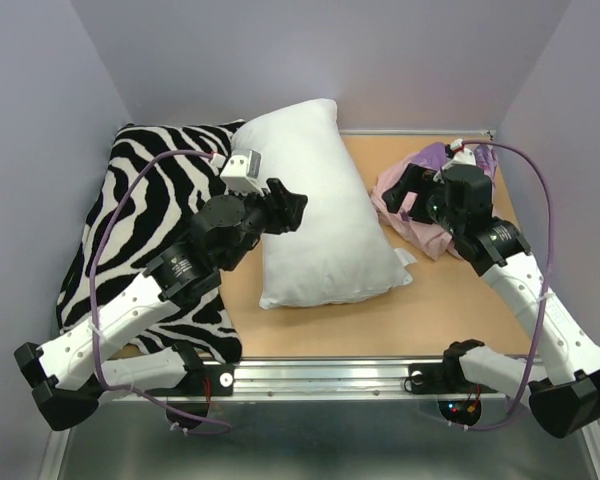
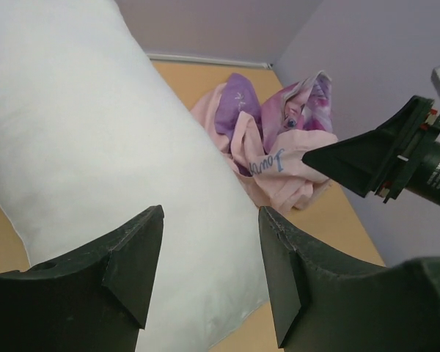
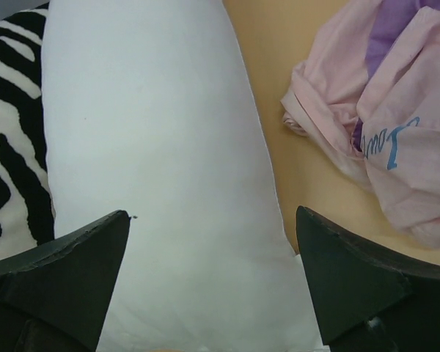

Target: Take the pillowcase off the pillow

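Judging from how things lie, the stripping step looks done: the pillow [image 1: 315,205] lies bare and white across the middle of the bench [image 1: 460,300], its left edge resting against the zebra cushion [image 1: 150,210]. The pillowcase [image 1: 390,195] sits as a crumpled pink-and-purple heap near the far right corner, just beside the pillow. No part of it is around the pillow. The left tool [image 2: 210,220] hovers over the pillow's left side with its jaws parted and nothing between them. The right tool [image 3: 213,216] hangs by the heap, spread wide and equally empty. What remains seems to be only clearing out, and the next move calls for lifting both arms up and back toward their bases. They should avoid snagging the loose cloth or nudging the pillow, and the right arm needs the most care since it is closest to the fabric.
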Controlling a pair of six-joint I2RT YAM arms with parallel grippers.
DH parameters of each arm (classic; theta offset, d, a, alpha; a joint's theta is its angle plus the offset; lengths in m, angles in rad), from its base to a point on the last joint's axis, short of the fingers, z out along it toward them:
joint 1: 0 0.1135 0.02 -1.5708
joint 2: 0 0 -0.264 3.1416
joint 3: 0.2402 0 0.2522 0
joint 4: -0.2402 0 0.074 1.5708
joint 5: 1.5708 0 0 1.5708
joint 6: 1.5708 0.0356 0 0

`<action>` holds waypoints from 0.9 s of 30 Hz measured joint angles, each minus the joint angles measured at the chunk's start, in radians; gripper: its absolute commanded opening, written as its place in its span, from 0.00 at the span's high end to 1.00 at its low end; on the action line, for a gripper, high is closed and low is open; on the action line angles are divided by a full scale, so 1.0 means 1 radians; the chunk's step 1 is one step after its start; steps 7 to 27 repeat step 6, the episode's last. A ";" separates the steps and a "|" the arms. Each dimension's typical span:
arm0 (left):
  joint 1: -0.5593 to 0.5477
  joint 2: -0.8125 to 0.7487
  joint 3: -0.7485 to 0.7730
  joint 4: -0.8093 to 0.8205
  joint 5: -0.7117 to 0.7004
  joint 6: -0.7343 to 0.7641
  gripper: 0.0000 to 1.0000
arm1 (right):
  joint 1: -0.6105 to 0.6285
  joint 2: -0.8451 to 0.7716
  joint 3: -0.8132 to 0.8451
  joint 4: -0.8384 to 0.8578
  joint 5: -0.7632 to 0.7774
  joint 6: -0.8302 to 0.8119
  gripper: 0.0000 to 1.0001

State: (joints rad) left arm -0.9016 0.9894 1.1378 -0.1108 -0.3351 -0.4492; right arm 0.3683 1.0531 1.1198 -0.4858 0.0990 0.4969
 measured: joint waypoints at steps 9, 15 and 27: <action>0.000 0.002 -0.041 -0.009 -0.010 0.001 0.34 | 0.000 -0.020 0.000 0.005 0.002 -0.004 0.00; 0.000 0.002 -0.041 -0.009 -0.010 0.001 0.34 | 0.000 -0.020 0.000 0.005 0.002 -0.004 0.00; 0.000 0.002 -0.041 -0.009 -0.010 0.001 0.34 | 0.000 -0.020 0.000 0.005 0.002 -0.004 0.00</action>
